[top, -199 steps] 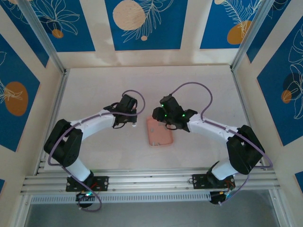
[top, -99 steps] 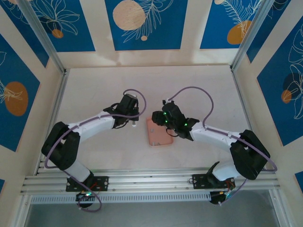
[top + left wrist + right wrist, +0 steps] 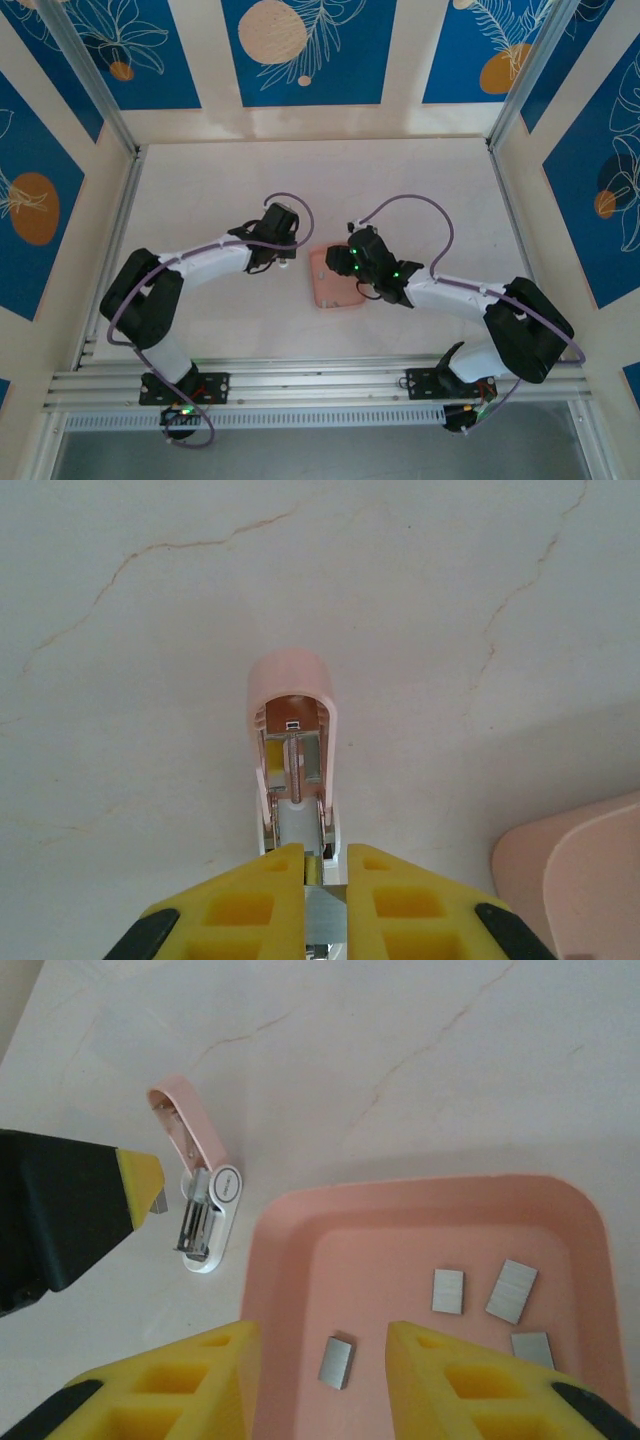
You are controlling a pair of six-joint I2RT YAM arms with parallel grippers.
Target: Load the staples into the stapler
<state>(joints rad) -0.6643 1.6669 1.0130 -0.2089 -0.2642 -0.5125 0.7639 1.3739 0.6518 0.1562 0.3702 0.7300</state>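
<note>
Pale marbled table (image 3: 400,1060): left gripper (image 3: 323,880) holds a staple strip above the opened stapler (image 3: 292,750); right gripper (image 3: 320,1345) hangs parted over staples (image 3: 337,1362) in the pink tray (image 3: 420,1200) to the right. These are probably light, brittle strips, best pinched across their long sides.

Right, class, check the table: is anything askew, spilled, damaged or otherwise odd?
Nothing damaged or spilled. The staples lie scattered at differing angles in the pink tray, and the stapler lies with its pink lid flipped open.
</note>
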